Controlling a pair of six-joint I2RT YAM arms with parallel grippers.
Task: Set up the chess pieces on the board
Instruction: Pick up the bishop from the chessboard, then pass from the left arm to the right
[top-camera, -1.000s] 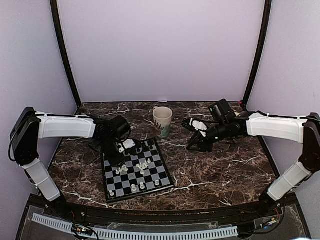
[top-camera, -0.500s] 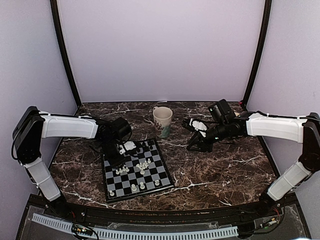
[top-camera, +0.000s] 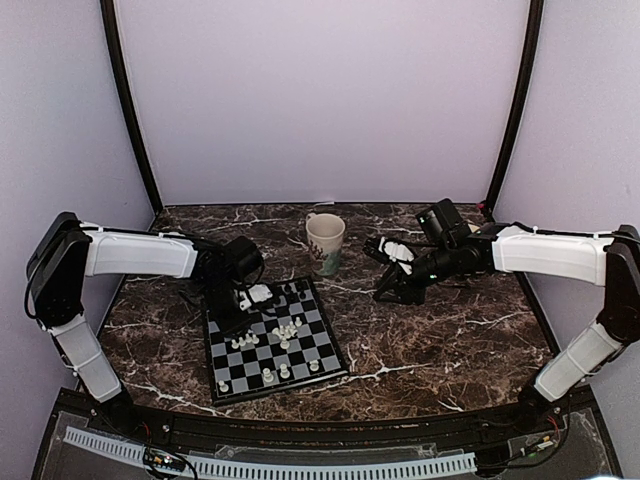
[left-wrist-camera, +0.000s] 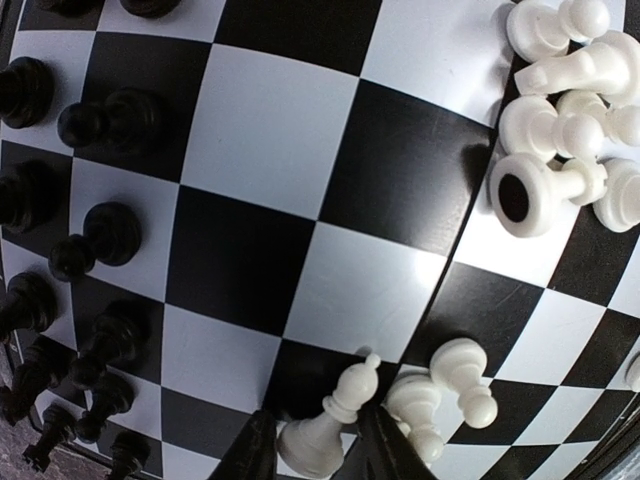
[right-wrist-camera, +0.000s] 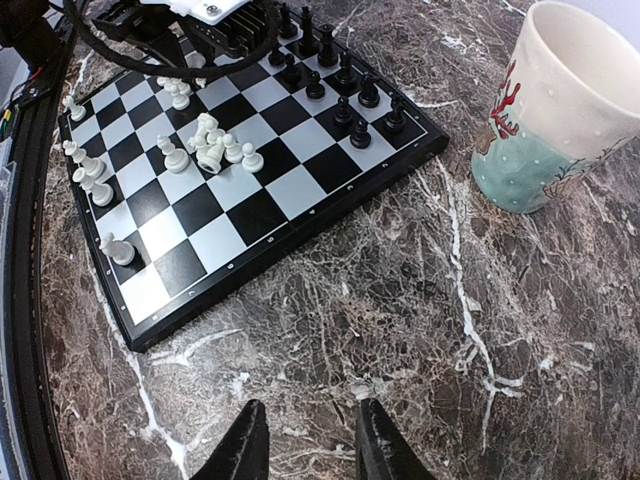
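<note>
Board: the board (top-camera: 248, 362) lies on the marble tabletop (right-wrist-camera: 400, 300) in front of the left arm. A mug (right-wrist-camera: 545, 110) stands on the marble beyond its far right corner.
Done: the black pieces (right-wrist-camera: 330, 70) stand in two rough ranks along the board's far edge. A few white pieces (right-wrist-camera: 90, 170) stand along the near edge.
Left to do: a white heap (right-wrist-camera: 210, 145) sits tumbled mid-board, several figures on their sides. On that showing, the white side looks less than half set.
Left gripper: the left gripper (left-wrist-camera: 315, 450) is low over the board. Its jaws are closing on a white piece (left-wrist-camera: 335, 410), possibly a bishop.
Right gripper: the right gripper (right-wrist-camera: 305, 440) hangs over bare marble, well apart from the board, jaws parted with nothing between them.
Left wrist view alone: it shows the piece between the jaws and one toppled figure's round underside. Overhead, the arm hides that piece.
Right wrist view alone: it takes in the whole board, both colours and the mug, which the close left view crops out.
</note>
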